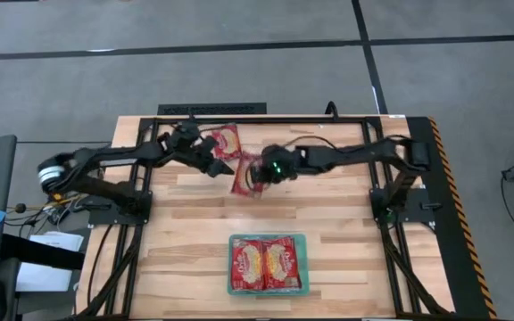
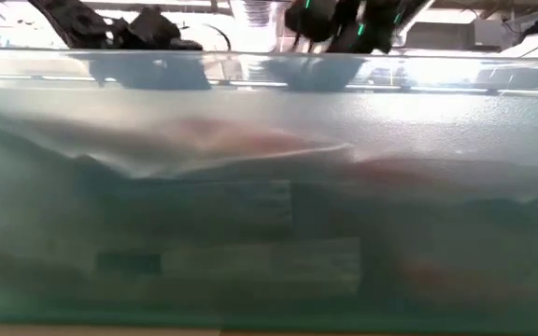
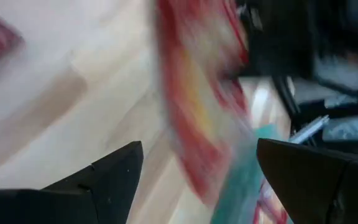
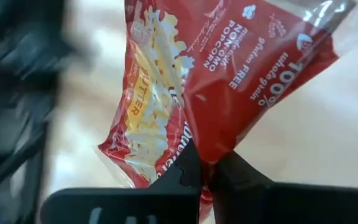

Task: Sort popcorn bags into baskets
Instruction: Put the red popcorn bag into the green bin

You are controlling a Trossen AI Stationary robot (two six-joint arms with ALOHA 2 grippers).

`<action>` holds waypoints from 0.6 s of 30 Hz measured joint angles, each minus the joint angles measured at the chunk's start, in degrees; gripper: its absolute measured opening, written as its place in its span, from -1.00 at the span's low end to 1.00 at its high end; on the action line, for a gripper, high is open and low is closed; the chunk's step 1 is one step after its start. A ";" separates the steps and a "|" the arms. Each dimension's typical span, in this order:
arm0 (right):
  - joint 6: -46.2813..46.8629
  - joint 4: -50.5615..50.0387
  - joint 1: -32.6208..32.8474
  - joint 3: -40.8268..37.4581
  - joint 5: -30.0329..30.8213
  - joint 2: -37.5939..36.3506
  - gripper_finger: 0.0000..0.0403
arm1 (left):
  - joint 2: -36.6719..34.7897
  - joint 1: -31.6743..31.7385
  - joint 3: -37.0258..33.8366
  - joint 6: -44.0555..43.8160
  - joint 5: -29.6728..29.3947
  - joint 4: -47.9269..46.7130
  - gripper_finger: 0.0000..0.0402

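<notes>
A red popcorn bag [image 1: 242, 182] sits in my right gripper [image 1: 260, 173], which is shut on it over the far middle of the table. My left gripper [image 1: 220, 167] is open just left of that bag. In the left wrist view the bag [image 3: 197, 106] shows blurred beyond the spread fingers, and I cannot tell if they touch it. Another popcorn bag [image 1: 226, 138] lies flat near the far edge. The teal basket [image 1: 267, 237] stands at the near edge with two bags [image 1: 248, 264] [image 1: 282, 264] flat inside. My right gripper pinches the red bag between its two fingers at a creased edge [image 4: 211, 149], beside the printed picture. The fingers come from above, slanting from the table's right. The bag [image 4: 229, 68] spreads out beyond the fingertips, crumpled at the pinch, with its clear crimped end [image 4: 328, 18] away from the fingers.
The low view is filled by the basket's translucent wall [image 2: 269, 187], with both arms only at its top edge. Black frame rails run along the table's left and right sides. Bare wood lies between the grippers and the basket.
</notes>
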 joint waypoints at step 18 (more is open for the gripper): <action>11.86 1.67 28.92 4.27 -0.74 6.02 -0.88 | -14.51 -0.48 -0.04 3.20 -6.80 -12.96 0.52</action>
